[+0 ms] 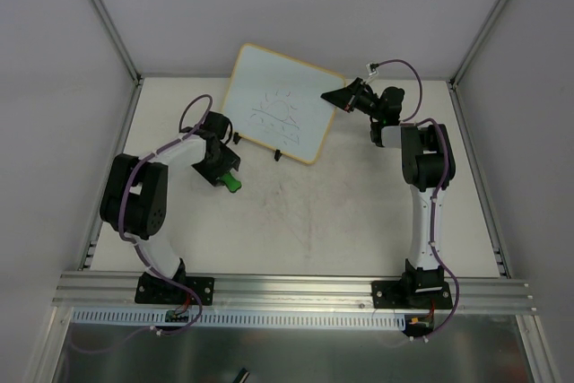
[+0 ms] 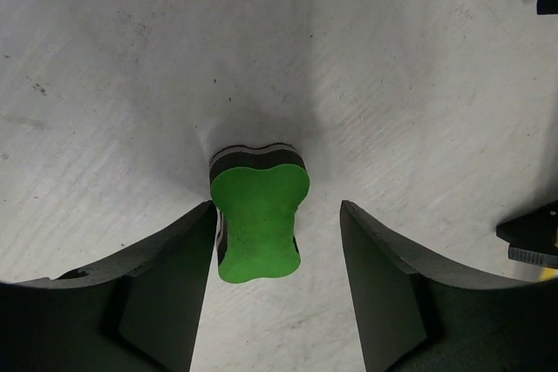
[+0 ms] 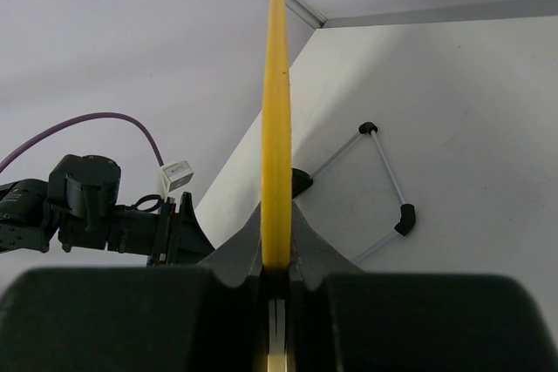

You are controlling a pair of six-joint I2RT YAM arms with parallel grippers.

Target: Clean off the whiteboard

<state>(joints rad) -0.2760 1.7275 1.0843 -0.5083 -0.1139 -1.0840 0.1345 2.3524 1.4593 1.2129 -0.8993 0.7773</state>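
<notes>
1. Right gripper (image 1: pixel 332 96) is clamped tight on the right-hand edge of the whiteboard (image 1: pixel 280 107). In the right wrist view the fingers (image 3: pixel 174 302) pinch the yellow frame (image 3: pixel 276 128) with no gap showing.
2. Seen edge-on from that wrist, the frame runs straight up out of the jaws as one thin vertical line.
3. From above, the whiteboard sits toward the back of the table (image 1: pixel 341 213), just left of centre, propped on its two black clip feet (image 1: pixel 279 155).
4. It's square, so no long axis to call. It is turned so its foot edge runs from back-left to nearer-right, and its white face is toward the arms.
5. Dark scribbles (image 1: pixel 278 114) fill the middle of that face.
6. Over to the left gripper (image 2: pixel 277 206): jaws wide open, gripping nothing, low over the table near the board's lower left corner.
7. Green eraser (image 2: pixel 259 215) lies between those fingers, right against the left finger (image 2: pixel 170 289), with a clear gap to the other one.
</notes>
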